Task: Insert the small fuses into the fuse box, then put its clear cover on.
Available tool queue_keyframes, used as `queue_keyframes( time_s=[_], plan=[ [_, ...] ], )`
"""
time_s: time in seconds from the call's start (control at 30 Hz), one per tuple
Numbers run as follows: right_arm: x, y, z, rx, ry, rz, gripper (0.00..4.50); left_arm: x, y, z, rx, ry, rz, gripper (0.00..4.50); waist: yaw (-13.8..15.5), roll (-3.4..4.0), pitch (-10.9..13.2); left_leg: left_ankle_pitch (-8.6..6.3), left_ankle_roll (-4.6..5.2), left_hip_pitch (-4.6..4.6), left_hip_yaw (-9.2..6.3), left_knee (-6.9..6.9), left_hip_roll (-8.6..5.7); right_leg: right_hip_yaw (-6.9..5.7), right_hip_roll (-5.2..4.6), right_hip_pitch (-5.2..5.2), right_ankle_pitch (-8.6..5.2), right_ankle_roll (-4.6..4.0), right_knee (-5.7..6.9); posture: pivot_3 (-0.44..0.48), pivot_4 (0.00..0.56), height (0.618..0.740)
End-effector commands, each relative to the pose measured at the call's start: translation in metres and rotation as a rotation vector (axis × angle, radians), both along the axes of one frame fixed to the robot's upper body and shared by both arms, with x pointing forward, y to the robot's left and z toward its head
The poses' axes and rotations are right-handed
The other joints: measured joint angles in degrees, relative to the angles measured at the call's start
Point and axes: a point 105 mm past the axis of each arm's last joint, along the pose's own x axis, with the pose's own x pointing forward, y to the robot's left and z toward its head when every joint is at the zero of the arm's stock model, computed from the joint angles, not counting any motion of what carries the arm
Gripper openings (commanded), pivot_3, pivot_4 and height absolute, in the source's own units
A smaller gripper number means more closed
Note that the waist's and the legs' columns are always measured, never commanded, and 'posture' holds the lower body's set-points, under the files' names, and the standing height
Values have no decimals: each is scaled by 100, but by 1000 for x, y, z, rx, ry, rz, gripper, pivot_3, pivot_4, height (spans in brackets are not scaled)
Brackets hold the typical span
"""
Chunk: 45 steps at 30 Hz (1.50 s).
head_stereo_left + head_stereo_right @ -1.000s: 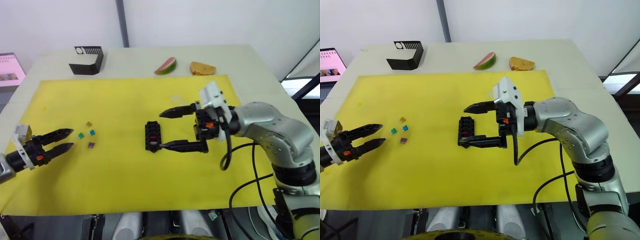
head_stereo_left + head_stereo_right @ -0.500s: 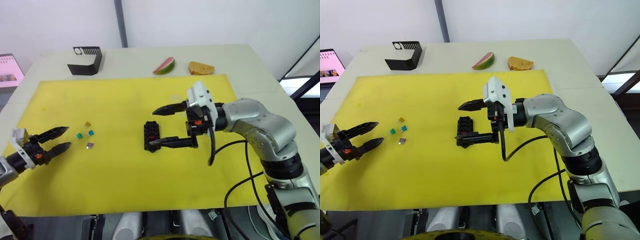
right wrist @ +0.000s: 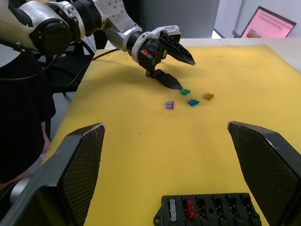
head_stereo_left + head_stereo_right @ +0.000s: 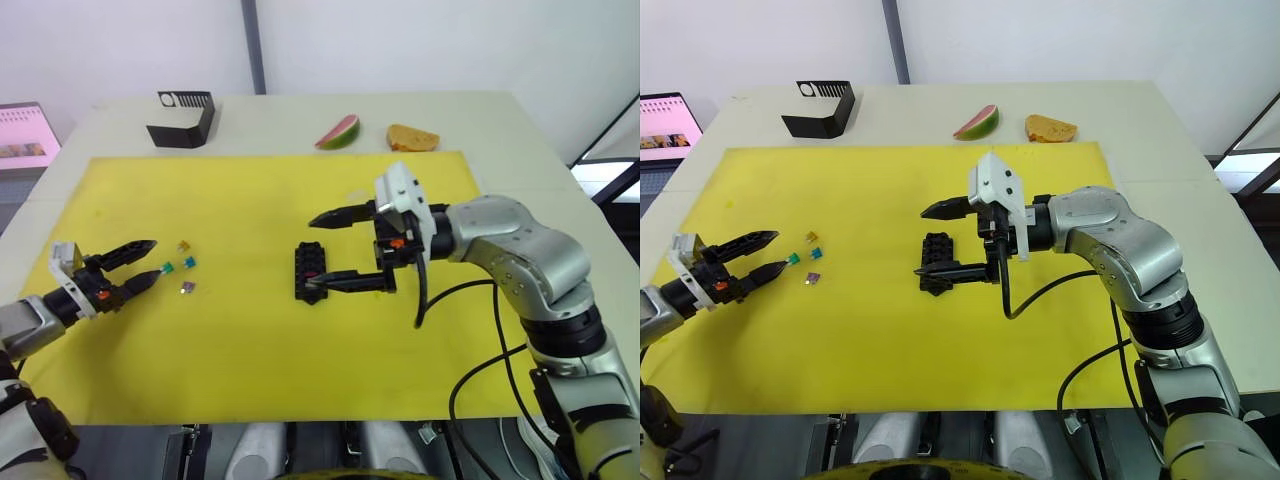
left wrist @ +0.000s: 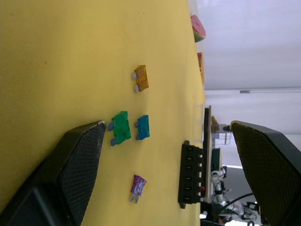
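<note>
Left eye view shows the worktop (image 4: 500, 110) covered by a yellow mat (image 4: 250, 340), with a black angular holder (image 4: 181, 105) at the far left corner and a watermelon slice (image 4: 336, 131) and a bread piece (image 4: 412, 137) at the far edge. Right hand (image 4: 330, 250) is over the mat centre with its fingers spread wide, one fingertip well above the table and in line with the near end of the fuse box (image 4: 310, 271), the other raised beyond the box. Left hand (image 4: 140, 262) sits low at the mat's left side, fingers spread, its lower fingertip touching or just beside the green fuse (image 5: 121, 127). In the left wrist view the teal fuse (image 5: 142, 127) lies just beside the green one, the amber fuse (image 5: 141, 78) and the purple fuse (image 5: 138, 186) lie near them, all flat on the mat. Right wrist view shows the fuse box with a red fuse (image 3: 189, 207) and a pale fuse (image 3: 172, 210) seated in adjacent slots. Clear cover (image 5: 197, 120) appears as a faint outline beyond the box
</note>
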Motion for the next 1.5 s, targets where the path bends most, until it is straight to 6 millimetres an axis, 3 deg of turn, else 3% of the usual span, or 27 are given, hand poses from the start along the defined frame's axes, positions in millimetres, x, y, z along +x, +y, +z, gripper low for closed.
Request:
queue_keyframes(
  time_s=[0.03,0.43,0.53,0.57,0.9,1.03,1.13,1.17,1.33,1.5],
  plan=[
    [-1,-2,9,1,-53,-3,4420,2,-10,-6,20,30,-32,4500,-1,0,0,0,0,0,0,0,0,0,0,0,0,0,0,0,150,740],
    [2,-5,9,-19,-66,-17,4420,4,-14,-15,13,21,-18,4500,9,2,-2,1,-1,2,0,1,-2,0,-1,3,0,0,-1,0,150,740],
    [3,-6,9,-25,-66,-17,4500,1,-12,-16,12,15,-16,3733,-1,3,-2,1,-1,3,-1,1,-2,0,-2,3,0,0,-1,0,150,740],
    [3,-6,9,-28,-65,-16,4500,1,-11,-19,23,28,-11,3276,-9,3,-2,1,-2,2,0,0,-2,0,-1,2,0,0,-1,0,150,740],
    [3,-8,7,-41,-68,-10,4500,1,1,-25,68,33,47,3276,-22,4,-3,1,-2,4,0,0,-1,0,-1,2,0,0,0,0,150,740],
    [3,-8,6,-43,-72,-8,4500,-1,5,-33,113,53,66,1952,-39,4,-3,0,0,5,0,-1,-1,0,-1,1,0,0,1,0,150,740],
    [2,-8,7,-44,-73,-5,4500,-3,12,-45,191,86,94,261,-77,12,-7,0,0,6,0,-3,-1,0,0,1,0,0,1,0,150,740],
    [2,-8,7,-44,-72,-3,4500,-4,16,-48,204,96,111,38,-90,20,-12,0,1,7,0,-5,-1,0,0,1,0,0,2,0,150,740],
    [0,-8,6,-47,-71,5,4500,-4,22,-40,209,68,136,38,-167,49,-29,-1,1,17,-1,-12,2,0,3,1,1,-3,16,0,150,740],
    [2,-6,6,-38,-73,9,4500,-1,34,-17,204,-7,194,38,-180,48,-29,1,-1,17,-2,-12,4,0,5,-1,1,-5,20,0,150,740]
  ],
)
